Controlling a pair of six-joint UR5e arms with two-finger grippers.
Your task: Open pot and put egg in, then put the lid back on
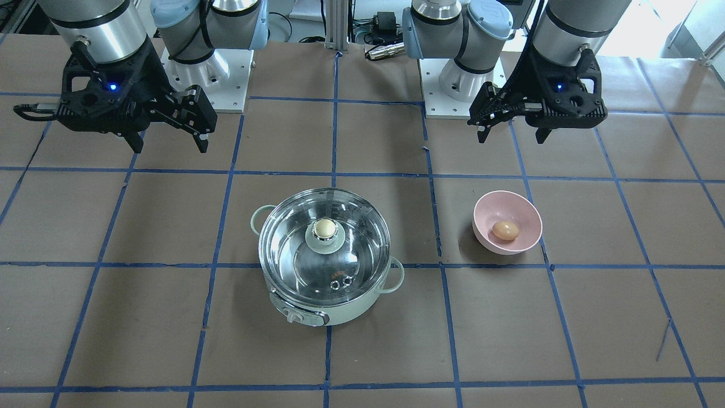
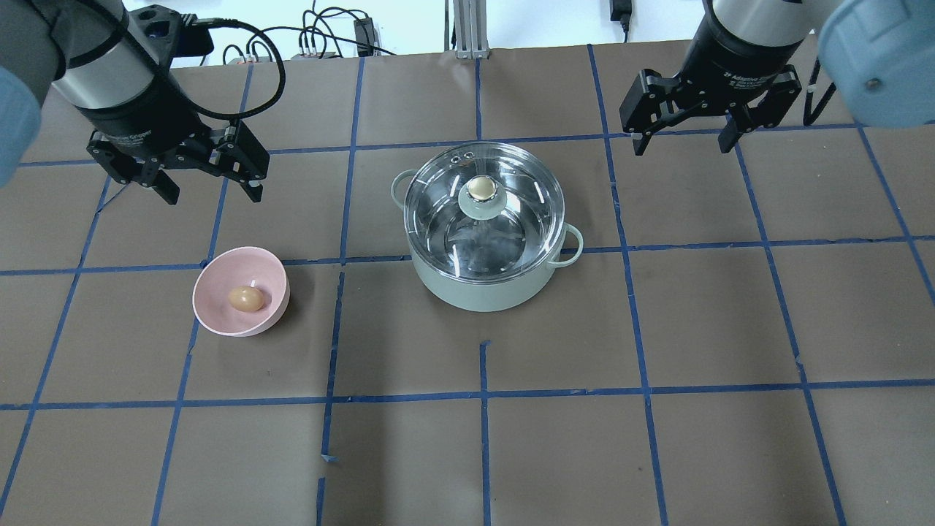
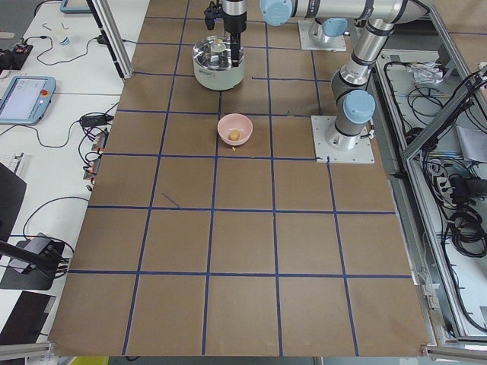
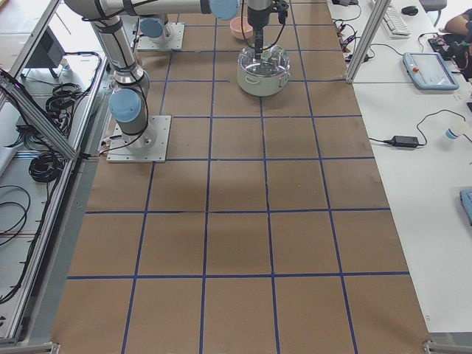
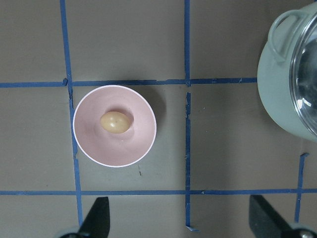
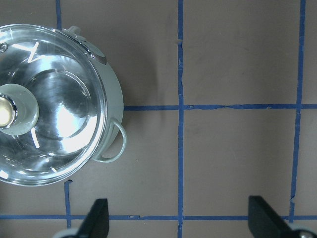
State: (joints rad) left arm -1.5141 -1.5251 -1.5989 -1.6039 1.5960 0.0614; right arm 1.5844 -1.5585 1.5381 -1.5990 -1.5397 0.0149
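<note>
The pot (image 2: 482, 292) sits near the middle of the overhead view, a bit above the middle. It is pale green outside and shiny inside. The lid (image 2: 511, 226) is on it, lying flat. The lid is clear glass, with a round beige knob (image 2: 480, 188) in its middle and two small holes (image 2: 462, 155) near its top edge in that view. In the front view a dial (image 1: 293, 315) shows on the lower side of the pot.

The egg (image 2: 245, 298) lies in a pink bowl (image 2: 219, 281) in the left half of the overhead view. It is lower in the frame than the pot and well apart from it. The egg is light brown and rests on the bottom of the bowl.

The left tool (image 2: 213, 196) hangs in the upper left of the overhead view, higher in the frame than the bowl. Its two fingers are spread wide and hold nothing. The right tool (image 2: 683, 147) hangs in the upper right, up and to the right of the pot. Its fingers are spread wide too and hold nothing.

The left wrist view looks down on the bowl and egg at middle left, with the pot at the right edge. The right wrist view shows the pot and lid at the left edge.

The surface (image 2: 584, 453) is brown, with blue lines (image 2: 483, 394) that make squares.
</note>
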